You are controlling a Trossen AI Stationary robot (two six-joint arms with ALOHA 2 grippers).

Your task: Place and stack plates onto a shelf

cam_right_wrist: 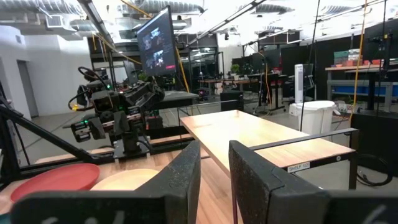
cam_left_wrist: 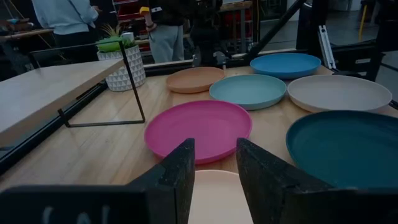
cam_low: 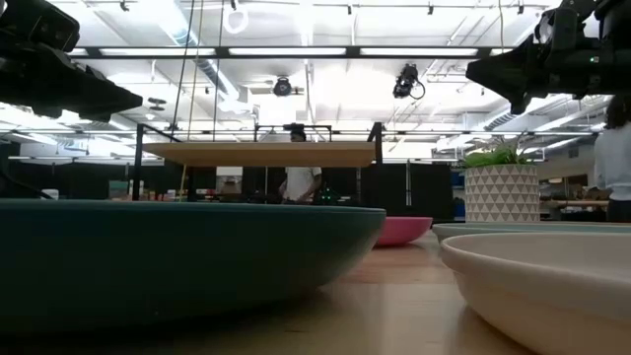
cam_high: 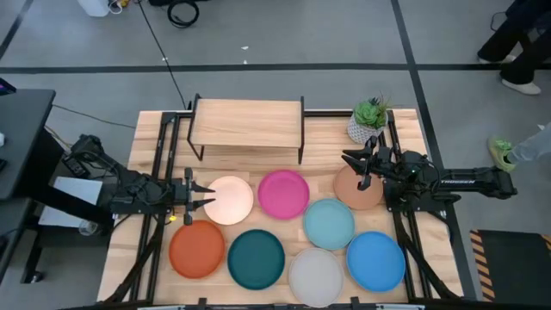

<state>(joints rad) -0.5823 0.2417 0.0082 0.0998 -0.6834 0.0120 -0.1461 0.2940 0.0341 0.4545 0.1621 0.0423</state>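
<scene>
Eight plates lie flat on the slatted table below the shelf [cam_high: 248, 125]: peach [cam_high: 231, 201], magenta [cam_high: 283, 193], tan [cam_high: 360, 194], light blue [cam_high: 328, 223], bright blue [cam_high: 375, 260], orange [cam_high: 196, 249], dark teal [cam_high: 256, 258] and pale grey [cam_high: 316, 275]. The shelf's plank top is bare. My left gripper [cam_high: 209, 195] is open, raised over the peach plate's left rim [cam_left_wrist: 214, 199], fingers pointing toward the table's right. My right gripper [cam_high: 353, 168] is open and hovers above the tan plate's far-left part, pointing left; the right wrist view [cam_right_wrist: 214, 152] looks level across at the left arm.
A potted plant [cam_high: 370, 120] in a white patterned pot stands right of the shelf, close behind the right gripper. Black frame rails run along both table sides. The plates lie close together, nearly rim to rim. People stand in the room beyond the table's far edge.
</scene>
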